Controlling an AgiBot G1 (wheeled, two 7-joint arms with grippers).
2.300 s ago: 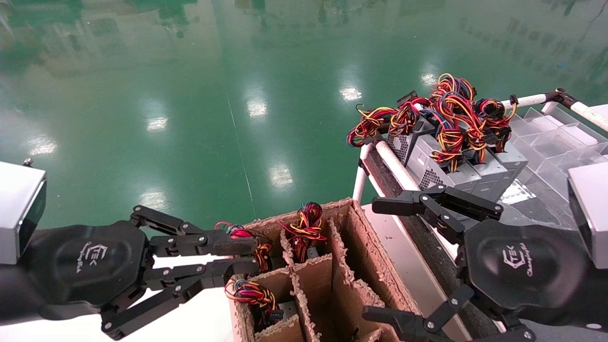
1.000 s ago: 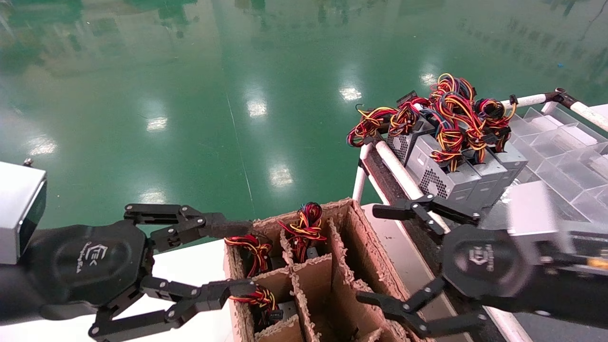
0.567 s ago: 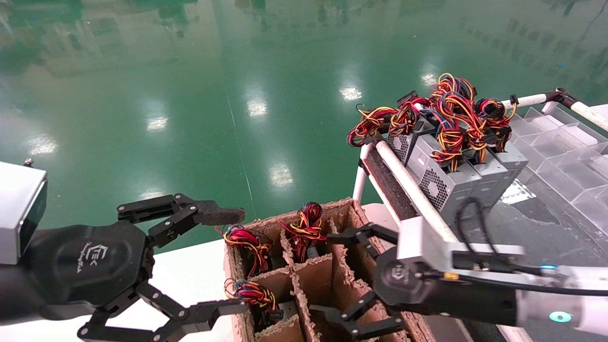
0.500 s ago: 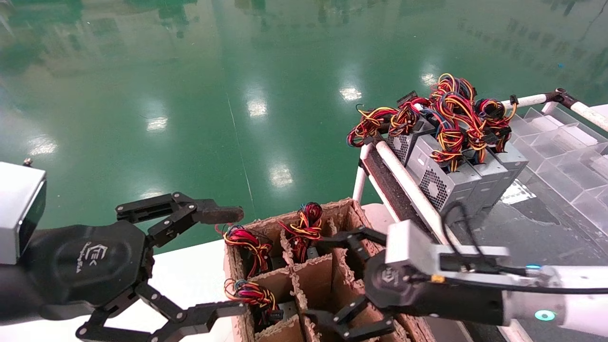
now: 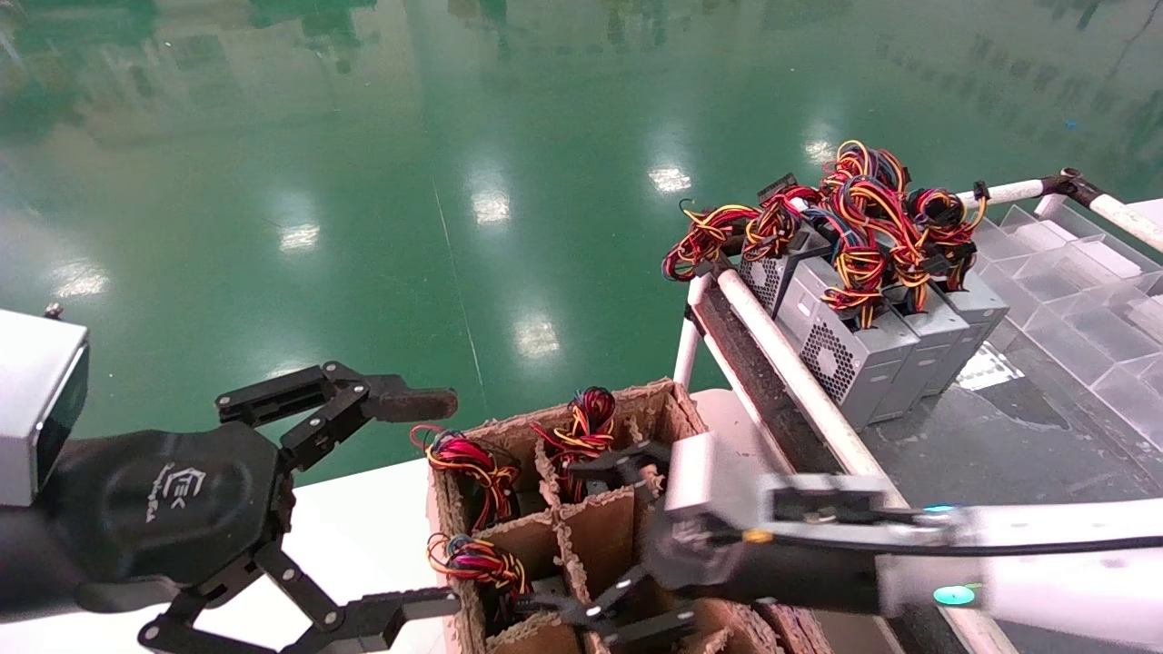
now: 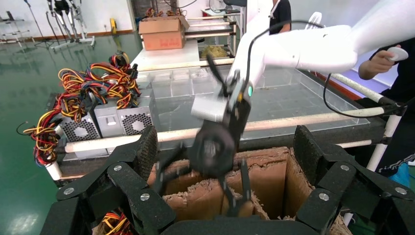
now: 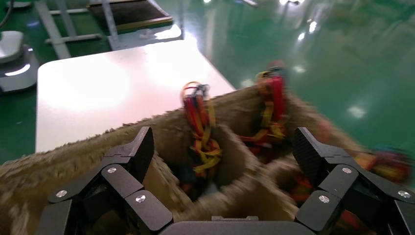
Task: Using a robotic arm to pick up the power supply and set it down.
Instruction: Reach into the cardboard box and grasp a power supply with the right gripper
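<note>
A brown cardboard divider box (image 5: 600,536) holds power supplies standing in its cells. Only their red, yellow and black wire tails (image 5: 465,457) (image 5: 581,434) (image 5: 477,559) stick out; the grey bodies are mostly hidden. My right gripper (image 5: 595,538) hovers open over the box's middle cells, holding nothing. In the right wrist view the right gripper (image 7: 222,149) looks down on two wire tails (image 7: 200,128) (image 7: 271,105). My left gripper (image 5: 436,500) stands wide open at the box's left side, also empty. Its wrist view shows the right gripper (image 6: 215,147) over the box (image 6: 266,171).
Several grey power supplies (image 5: 854,356) with tangled wires (image 5: 854,209) lean on a rack behind a white tube rail (image 5: 781,354) at the right. Clear plastic divider trays (image 5: 1072,282) lie beyond. The box stands on a white table (image 5: 363,531). A person (image 6: 386,56) stands behind the rack.
My right arm has swung left from the rack to above the cardboard box, staying open. My left gripper has opened from nearly shut to wide apart.
</note>
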